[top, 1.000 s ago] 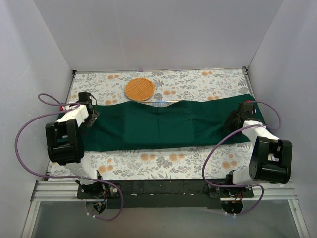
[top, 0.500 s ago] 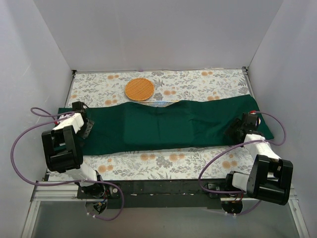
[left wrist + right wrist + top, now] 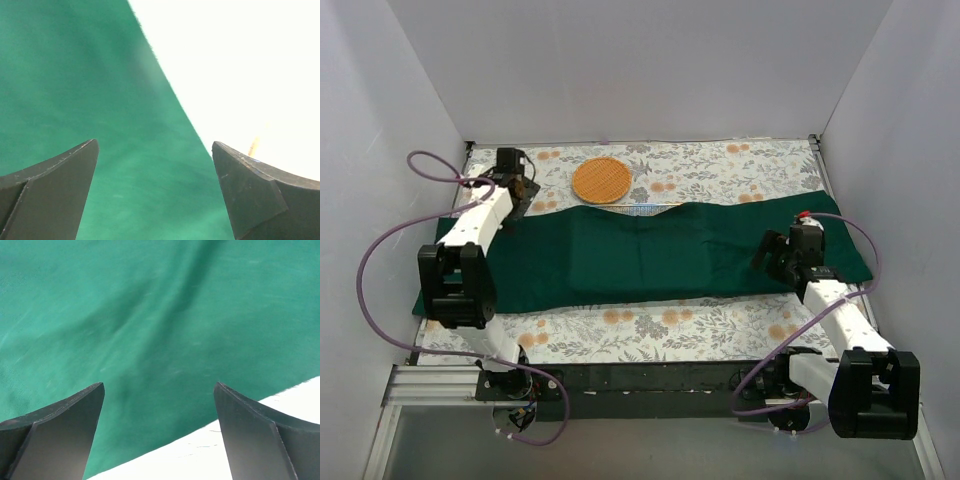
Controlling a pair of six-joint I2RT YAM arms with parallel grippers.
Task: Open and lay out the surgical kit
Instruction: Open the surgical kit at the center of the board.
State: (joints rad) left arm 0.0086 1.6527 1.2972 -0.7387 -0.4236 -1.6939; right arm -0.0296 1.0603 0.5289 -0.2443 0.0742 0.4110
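Side flaps just got pulled out: the dark green cloth wrap (image 3: pixel 640 255) now runs across the table (image 3: pixel 650 330) from 9 to 3 o'clock, wider than a second ago. The right tool (image 3: pixel 767 255) has let go, jaws apart and empty, and sits over the cloth at 3 o'clock. The left tool (image 3: pixel 520 190), jaws apart too, has swung up to 10 o'clock by the cloth's far edge. First unfold looks done, but the middle is still covered. The cloth lies flat with a squarish raised patch at centre. A sliver of wire-mesh tray (image 3: pixel 645 208) peeks out at its 12 o'clock edge, just beside the orange basket (image 3: pixel 601 180).
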